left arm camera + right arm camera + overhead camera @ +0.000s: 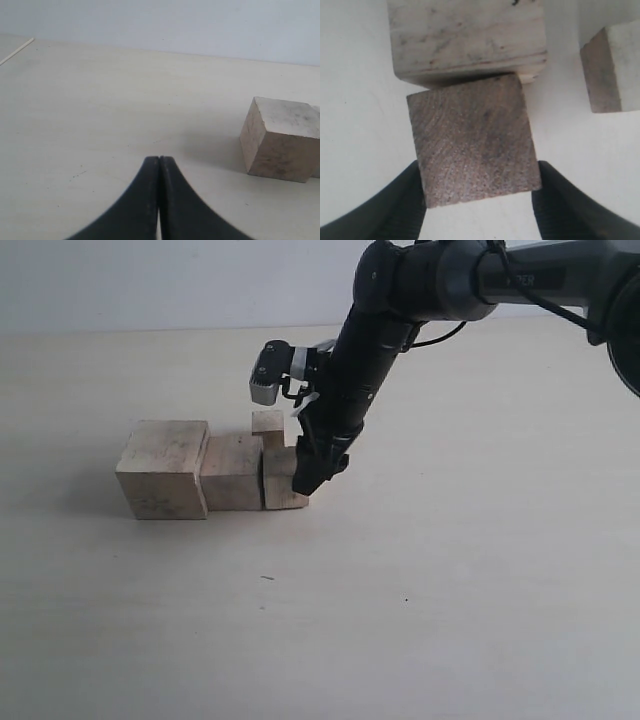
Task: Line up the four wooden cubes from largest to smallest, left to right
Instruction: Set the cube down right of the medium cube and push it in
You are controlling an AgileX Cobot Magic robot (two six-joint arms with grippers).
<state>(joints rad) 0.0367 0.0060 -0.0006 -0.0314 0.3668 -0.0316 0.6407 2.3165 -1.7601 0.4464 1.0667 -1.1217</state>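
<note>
Three of the four wooden cubes stand in a row on the table: the largest cube at the left, the second cube against it, then the third cube. My right gripper reaches down from the right and is shut on the third cube. That cube is slightly turned and touches the second cube. The smallest cube sits alone just behind the row and shows as the smallest cube in the right wrist view. My left gripper is shut on nothing, high over the table, with the largest cube off to one side.
The pale table stretches wide in front of and to the right of the row. The right arm slants over the area behind the third cube. The left arm is out of the exterior view.
</note>
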